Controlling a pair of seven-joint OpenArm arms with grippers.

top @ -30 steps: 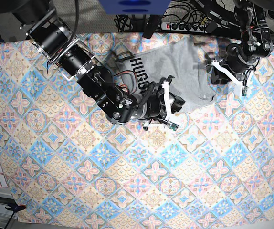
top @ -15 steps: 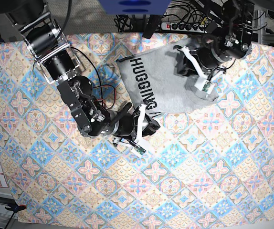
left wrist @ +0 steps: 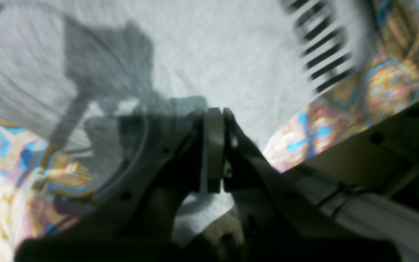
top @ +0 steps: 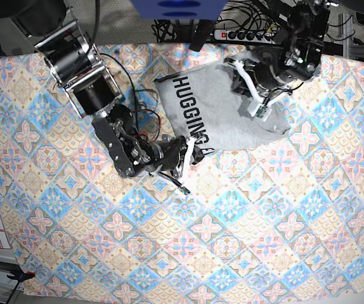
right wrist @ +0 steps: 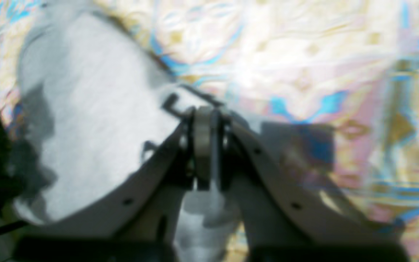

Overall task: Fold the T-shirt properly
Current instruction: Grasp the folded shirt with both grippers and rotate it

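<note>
Base view: The T-shirt (top: 223,107) lies bunched at the far centre of the bench, on the tile-patterned cloth (top: 233,240). Its black lettering runs along the edge facing the right arm; the garment's long axis runs from the far side toward the near side, slightly slanted. The right gripper (top: 185,155) sits at the near corner of the lettered edge. The left gripper (top: 248,88) sits over the opposite half of the garment. Each arm is thus at its own side of the shirt. A power strip (top: 245,35) and cables lie beyond the far edge of the cloth, clear of the work area.

Left wrist view: The left gripper (left wrist: 215,120) has its jaws pressed together, with grey fabric visible beneath them; it is empty, above the T-shirt (left wrist: 202,65). The lettering (left wrist: 322,43) lies ahead toward the right.

Right wrist view: The right gripper (right wrist: 209,116) has its jaws together, with grey fabric between the fingers below the tips. The T-shirt (right wrist: 86,120) extends to the left; patterned cloth (right wrist: 322,72) lies ahead. Nothing obstructs a pull outward.
</note>
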